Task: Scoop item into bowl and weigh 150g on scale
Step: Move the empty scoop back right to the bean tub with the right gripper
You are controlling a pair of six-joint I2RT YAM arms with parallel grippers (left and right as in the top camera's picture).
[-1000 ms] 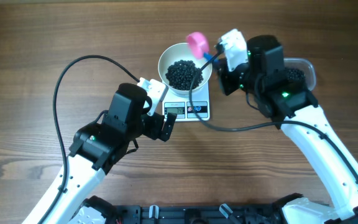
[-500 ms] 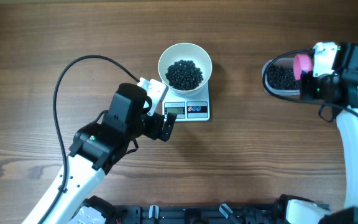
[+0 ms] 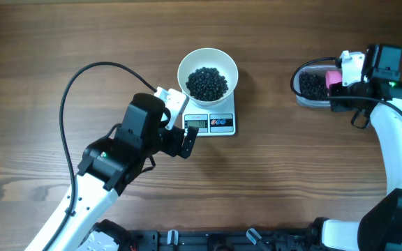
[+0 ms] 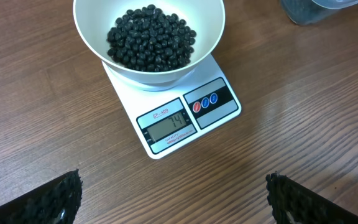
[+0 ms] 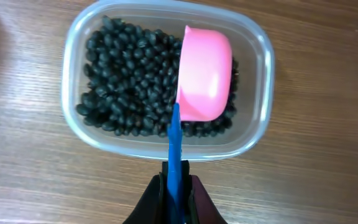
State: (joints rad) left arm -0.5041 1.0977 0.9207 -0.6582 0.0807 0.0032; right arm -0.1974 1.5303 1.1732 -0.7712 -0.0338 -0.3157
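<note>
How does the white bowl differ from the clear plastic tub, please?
The bowl is round and opaque white; the tub is a clear rounded rectangle. The bowl sits on the scale, while the tub rests directly on the wooden table. The pink scoop, held by the shut right gripper, is tilted at the tub; nothing is at the bowl. Both hold black beans.

The scale (image 4: 194,112) shows "74" on its display (image 4: 169,127), under a small "SF-400" label (image 4: 161,112).
</note>
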